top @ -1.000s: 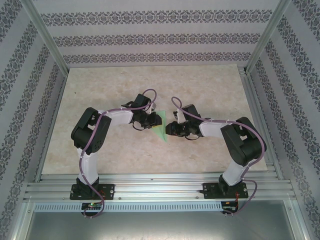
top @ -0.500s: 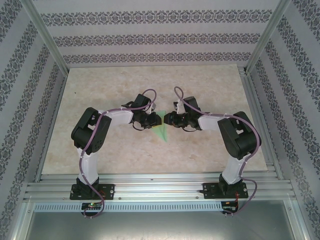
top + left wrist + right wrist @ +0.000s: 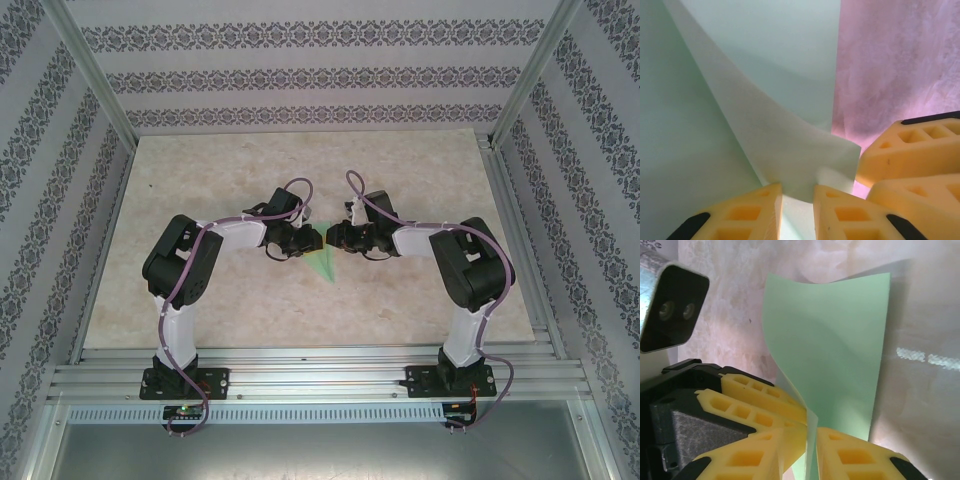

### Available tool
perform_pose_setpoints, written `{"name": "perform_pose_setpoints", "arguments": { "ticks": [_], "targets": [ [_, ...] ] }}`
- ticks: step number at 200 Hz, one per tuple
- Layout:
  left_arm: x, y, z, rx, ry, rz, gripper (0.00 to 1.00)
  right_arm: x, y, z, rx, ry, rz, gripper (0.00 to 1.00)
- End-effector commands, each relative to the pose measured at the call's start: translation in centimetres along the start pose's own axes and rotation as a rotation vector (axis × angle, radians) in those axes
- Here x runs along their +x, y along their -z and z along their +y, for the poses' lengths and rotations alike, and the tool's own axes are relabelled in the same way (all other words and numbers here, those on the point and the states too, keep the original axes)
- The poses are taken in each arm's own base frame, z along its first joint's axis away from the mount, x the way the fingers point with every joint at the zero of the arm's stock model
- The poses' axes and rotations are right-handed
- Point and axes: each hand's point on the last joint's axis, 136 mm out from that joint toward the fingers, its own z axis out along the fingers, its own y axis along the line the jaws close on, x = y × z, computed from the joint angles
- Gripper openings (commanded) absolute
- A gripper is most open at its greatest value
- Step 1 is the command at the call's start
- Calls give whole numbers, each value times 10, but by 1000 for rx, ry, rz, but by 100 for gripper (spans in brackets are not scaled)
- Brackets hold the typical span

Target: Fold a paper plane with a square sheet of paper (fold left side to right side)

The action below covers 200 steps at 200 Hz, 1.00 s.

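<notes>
My right gripper (image 3: 811,441) has swung toward eleven o'clock, meeting the left gripper (image 3: 797,194). Both are part open at the pale mint-green thin paper sheet (image 3: 840,350).

light bright, even; shadows soft; pink cast left wrist; close-ups soft-focus

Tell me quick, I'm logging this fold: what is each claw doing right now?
Left claw: part open at the green paper.
Right claw: part open at the same paper.
</notes>
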Motion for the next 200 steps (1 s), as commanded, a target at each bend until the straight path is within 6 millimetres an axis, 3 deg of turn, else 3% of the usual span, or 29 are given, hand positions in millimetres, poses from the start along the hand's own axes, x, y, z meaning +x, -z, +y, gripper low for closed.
{"name": "perform_pose_setpoints", "arguments": {
  "ticks": [1,125,200],
  "targets": [
    [-2,-2,-9,18,-12,-1,24,-9,1,-3,-10,-1,-24,23],
    [-1,-3,-12,19,-19,2,24,-6,-9,-4,-37,-12,-4,21],
    [1,-7,-9,9,-16,9,25,-8,-7,-9,-19,-10,-13,1]
  ]
}}
